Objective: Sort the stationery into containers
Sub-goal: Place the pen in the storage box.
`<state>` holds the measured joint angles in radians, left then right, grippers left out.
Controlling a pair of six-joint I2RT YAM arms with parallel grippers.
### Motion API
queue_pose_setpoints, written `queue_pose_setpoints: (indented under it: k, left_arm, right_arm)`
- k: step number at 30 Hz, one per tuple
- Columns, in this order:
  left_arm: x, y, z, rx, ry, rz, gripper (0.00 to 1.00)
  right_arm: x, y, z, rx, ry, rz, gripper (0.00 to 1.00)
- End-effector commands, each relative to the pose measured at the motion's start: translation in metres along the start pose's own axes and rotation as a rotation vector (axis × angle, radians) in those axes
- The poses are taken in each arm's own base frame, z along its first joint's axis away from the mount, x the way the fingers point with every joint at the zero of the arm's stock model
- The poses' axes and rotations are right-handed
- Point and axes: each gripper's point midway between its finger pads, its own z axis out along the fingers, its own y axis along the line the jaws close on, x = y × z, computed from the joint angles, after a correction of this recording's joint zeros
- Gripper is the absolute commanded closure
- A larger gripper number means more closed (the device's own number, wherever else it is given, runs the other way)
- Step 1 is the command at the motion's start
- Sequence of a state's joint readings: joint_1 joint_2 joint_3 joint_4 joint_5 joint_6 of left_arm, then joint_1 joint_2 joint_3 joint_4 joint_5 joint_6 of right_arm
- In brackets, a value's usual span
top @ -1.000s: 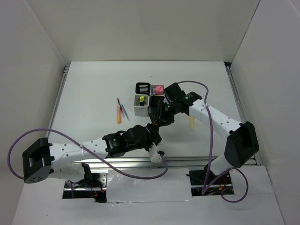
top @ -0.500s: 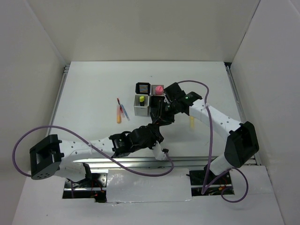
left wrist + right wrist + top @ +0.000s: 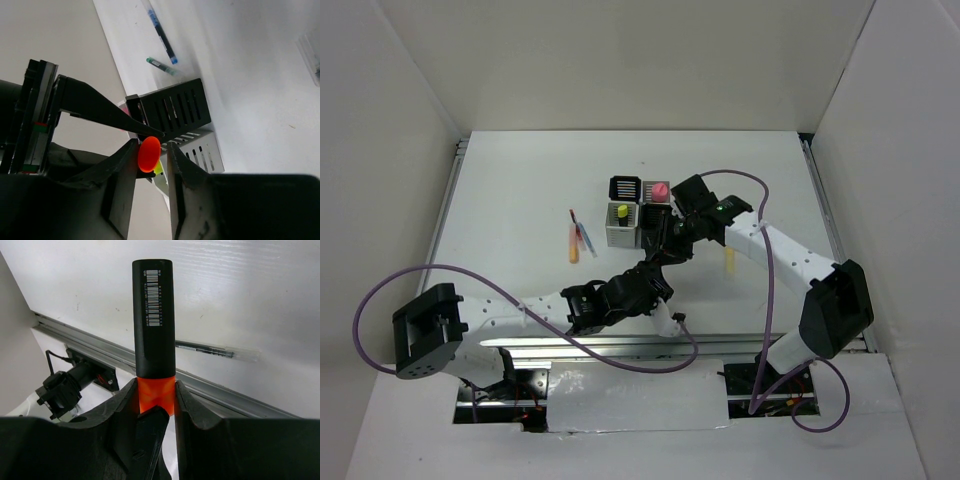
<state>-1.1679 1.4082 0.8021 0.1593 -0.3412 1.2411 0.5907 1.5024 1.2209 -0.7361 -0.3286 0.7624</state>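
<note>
An orange highlighter with a black body [image 3: 153, 315] is clamped by its orange cap in my right gripper [image 3: 156, 385], in the air just in front of the containers [image 3: 624, 188]. My left gripper [image 3: 151, 145] meets it there. Its fingers stand narrowly apart around the cap's end [image 3: 149, 154]: one finger touches, and a thin gap shows at the other. In the top view the two grippers, left [image 3: 658, 268] and right [image 3: 670, 245], meet tip to tip. One cup holds a pink highlighter [image 3: 659, 189] and another a yellow one [image 3: 619, 213].
An orange highlighter [image 3: 573, 243] and thin pens [image 3: 582, 235] lie left of the cups. A peach highlighter [image 3: 728, 261] lies right of them. The black cup [image 3: 172, 107] and grey cup [image 3: 197, 150] are close behind my left fingers. A metal rail [image 3: 100, 347] runs along the table's near edge.
My left arm has shifted its elbow slightly to the right and forward, keeping its gripper beside the right gripper. The right arm and the highlighter have stayed still.
</note>
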Motion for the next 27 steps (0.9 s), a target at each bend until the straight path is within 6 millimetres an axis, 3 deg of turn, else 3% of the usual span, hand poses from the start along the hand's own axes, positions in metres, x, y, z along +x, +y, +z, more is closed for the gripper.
queue_pose_setpoints:
  k: [1, 8, 9, 11, 12, 14, 16, 17, 19, 24, 27]
  left_arm:
    - [0.013, 0.020, -0.005, -0.073, 0.072, -0.054, 0.60]
    - [0.013, 0.013, -0.010, -0.036, 0.067, -0.070, 0.87]
    - [0.010, 0.012, -0.012, -0.033, 0.049, -0.070, 0.92]
    - [0.006, 0.014, -0.018, -0.042, 0.034, -0.069, 0.96]
    - [0.002, 0.013, -0.021, -0.040, 0.020, -0.064, 0.98]
    - [-0.003, 0.009, -0.028, -0.030, -0.003, -0.067, 0.98]
    - [-0.009, 0.001, -0.033, 0.001, -0.019, -0.072, 1.00]
    - [-0.016, 0.007, -0.039, -0.018, -0.044, -0.080, 1.00]
    - [-0.017, -0.008, -0.047, 0.040, -0.052, -0.086, 1.00]
    - [-0.026, -0.013, -0.072, 0.113, -0.105, -0.215, 1.00]
    - [-0.032, -0.018, -0.089, 0.169, -0.157, -0.293, 1.00]
  right_arm:
    - [0.011, 0.007, -0.014, -0.036, 0.015, -0.012, 1.00]
    - [0.010, 0.008, -0.016, -0.048, -0.001, -0.028, 0.99]
    - [0.010, 0.009, -0.015, -0.053, -0.002, -0.034, 0.84]
    - [0.010, 0.009, -0.016, -0.058, -0.003, -0.041, 0.68]
    - [0.008, 0.009, -0.016, -0.061, -0.009, -0.052, 0.53]
    - [0.007, 0.012, -0.018, -0.064, -0.019, -0.060, 0.46]
    - [0.003, 0.011, -0.020, -0.052, -0.040, -0.075, 0.29]
    - [0.000, 0.012, -0.022, -0.049, -0.047, -0.080, 0.17]
    - [-0.011, 0.013, -0.030, -0.052, -0.084, -0.092, 0.11]
    - [-0.045, 0.004, -0.056, -0.061, -0.168, -0.132, 0.05]
    - [-0.072, -0.002, -0.083, -0.127, -0.214, -0.194, 0.03]
